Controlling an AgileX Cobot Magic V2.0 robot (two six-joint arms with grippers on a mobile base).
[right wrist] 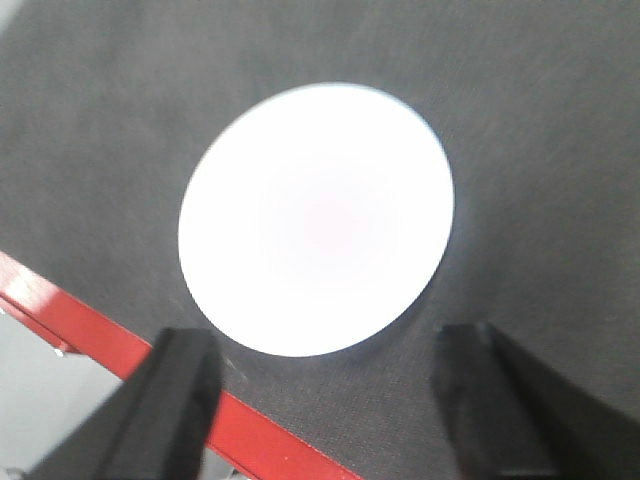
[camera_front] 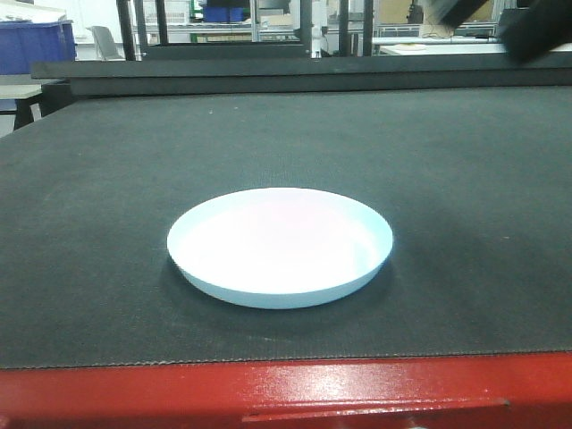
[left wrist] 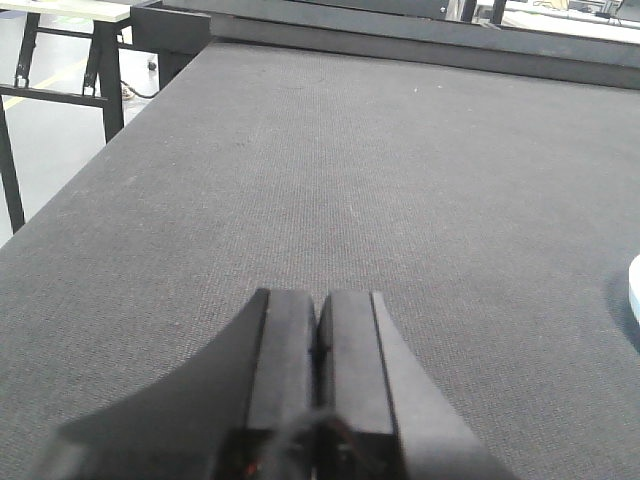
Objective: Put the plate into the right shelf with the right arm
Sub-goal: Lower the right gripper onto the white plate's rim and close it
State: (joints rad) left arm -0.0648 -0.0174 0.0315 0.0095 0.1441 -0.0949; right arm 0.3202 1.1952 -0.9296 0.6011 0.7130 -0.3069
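The white round plate (camera_front: 280, 246) lies flat on the dark mat (camera_front: 465, 206), close to the table's red front edge (camera_front: 286, 393). In the right wrist view the plate (right wrist: 316, 218) lies below and ahead of my right gripper (right wrist: 328, 345), which is open wide, its two black fingers (right wrist: 185, 390) hovering apart from the plate near its front rim. My left gripper (left wrist: 318, 296) is shut with nothing in it, low over the mat left of the plate, whose edge (left wrist: 634, 288) shows at the frame's right border. The right shelf is out of view.
A blurred black part of the right arm (camera_front: 532, 31) hangs at the top right of the front view. A raised black ledge (camera_front: 295, 76) bounds the mat at the back. A blue bin (camera_front: 36, 45) and metal frames (camera_front: 259, 27) stand behind.
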